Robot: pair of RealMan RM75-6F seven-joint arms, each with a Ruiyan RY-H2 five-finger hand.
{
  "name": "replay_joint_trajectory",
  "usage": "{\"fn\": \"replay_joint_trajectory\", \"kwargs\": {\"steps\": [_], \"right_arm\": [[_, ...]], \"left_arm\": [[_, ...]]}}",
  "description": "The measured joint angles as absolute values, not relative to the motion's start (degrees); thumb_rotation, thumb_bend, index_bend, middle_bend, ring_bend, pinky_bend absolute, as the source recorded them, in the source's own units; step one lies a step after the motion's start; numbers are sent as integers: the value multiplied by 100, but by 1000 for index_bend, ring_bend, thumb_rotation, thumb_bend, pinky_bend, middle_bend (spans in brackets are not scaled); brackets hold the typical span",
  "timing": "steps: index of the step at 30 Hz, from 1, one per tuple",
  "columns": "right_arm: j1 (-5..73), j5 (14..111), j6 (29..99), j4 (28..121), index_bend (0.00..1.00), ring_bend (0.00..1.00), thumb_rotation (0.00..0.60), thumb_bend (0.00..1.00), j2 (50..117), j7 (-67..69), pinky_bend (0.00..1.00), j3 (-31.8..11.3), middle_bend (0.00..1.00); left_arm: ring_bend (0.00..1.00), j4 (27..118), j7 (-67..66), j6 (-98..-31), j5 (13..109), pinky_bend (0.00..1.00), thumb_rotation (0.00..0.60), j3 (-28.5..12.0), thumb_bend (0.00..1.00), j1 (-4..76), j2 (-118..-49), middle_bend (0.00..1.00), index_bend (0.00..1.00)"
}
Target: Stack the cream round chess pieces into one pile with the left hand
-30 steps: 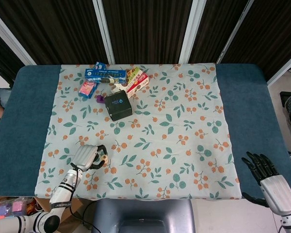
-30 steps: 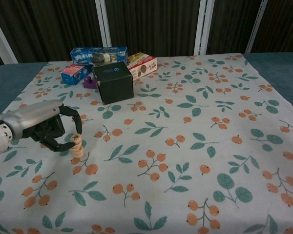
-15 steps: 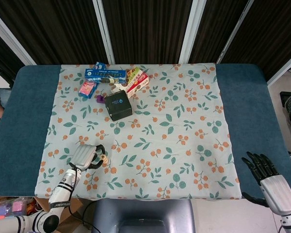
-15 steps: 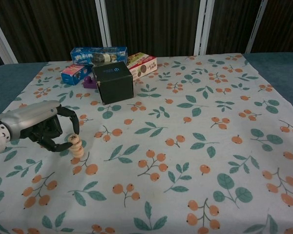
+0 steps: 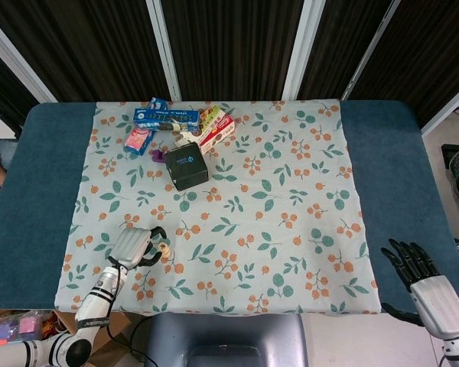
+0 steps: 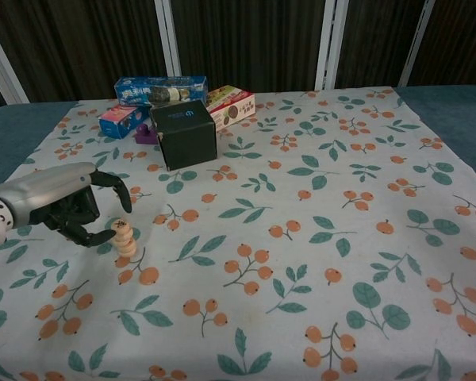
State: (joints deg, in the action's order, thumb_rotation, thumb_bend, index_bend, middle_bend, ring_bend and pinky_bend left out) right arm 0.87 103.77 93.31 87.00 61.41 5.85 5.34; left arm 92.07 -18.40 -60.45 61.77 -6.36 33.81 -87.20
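Cream round chess pieces (image 6: 124,240) stacked in one upright pile, lower left of the chest view; grey left hand (image 6: 59,205) drawn slightly back, fingers apart, apparently released; black right hand (image 5: 422,280) idle, spread, holding nothing.

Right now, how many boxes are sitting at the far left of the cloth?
4: the black box nearest, the blue box at the back, the small pink-and-blue box to its left, and the red-and-cream box to the right. Others may hide behind them.
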Motion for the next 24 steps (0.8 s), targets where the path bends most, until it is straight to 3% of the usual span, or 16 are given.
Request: {"fn": "replay_joint_trajectory", "kwargs": {"steps": [5, 6, 7, 10, 13, 14, 16, 24], "right_arm": [[86, 10376, 9332, 8696, 0, 0, 600, 143, 6136, 589, 0, 534, 0], [84, 10375, 9337, 8694, 0, 0, 600, 142, 6133, 591, 0, 534, 0], [79, 10374, 9343, 8694, 0, 0, 600, 142, 6130, 594, 0, 535, 0], [69, 10361, 9346, 8692, 0, 0, 600, 142, 6127, 583, 0, 536, 0], [63, 10346, 9330, 8702, 0, 0, 600, 143, 6121, 571, 0, 543, 0], [61, 10336, 9314, 8709, 0, 0, 600, 143, 6117, 562, 0, 547, 0], [54, 10288, 9258, 8742, 0, 0, 600, 143, 6098, 517, 0, 558, 0], [96, 10198, 8964, 8938, 0, 0, 600, 142, 6132, 73, 0, 565, 0]], "left_arm": [[999, 9430, -1677, -6281, 6529, 1000, 600, -625, 370, 3287, -8586, 996, 324], [978, 9474, -1625, -6358, 6638, 1000, 600, -616, 369, 3256, -8549, 971, 304], [884, 9536, -1535, -6478, 6814, 955, 600, -595, 372, 3203, -8490, 873, 264], [451, 9709, -1175, -6761, 7318, 590, 600, -476, 378, 3029, -8276, 474, 170], [238, 9857, -797, -7057, 7824, 342, 600, -299, 377, 2830, -8002, 299, 137], [131, 9929, -609, -7257, 8101, 211, 600, -180, 377, 2699, -7834, 214, 117], [36, 9950, -477, -7539, 8404, 87, 600, -37, 378, 2524, -7660, 134, 86], [0, 9032, 337, -8975, 9406, 0, 600, 945, 390, 1318, -7337, 14, 0]]}}
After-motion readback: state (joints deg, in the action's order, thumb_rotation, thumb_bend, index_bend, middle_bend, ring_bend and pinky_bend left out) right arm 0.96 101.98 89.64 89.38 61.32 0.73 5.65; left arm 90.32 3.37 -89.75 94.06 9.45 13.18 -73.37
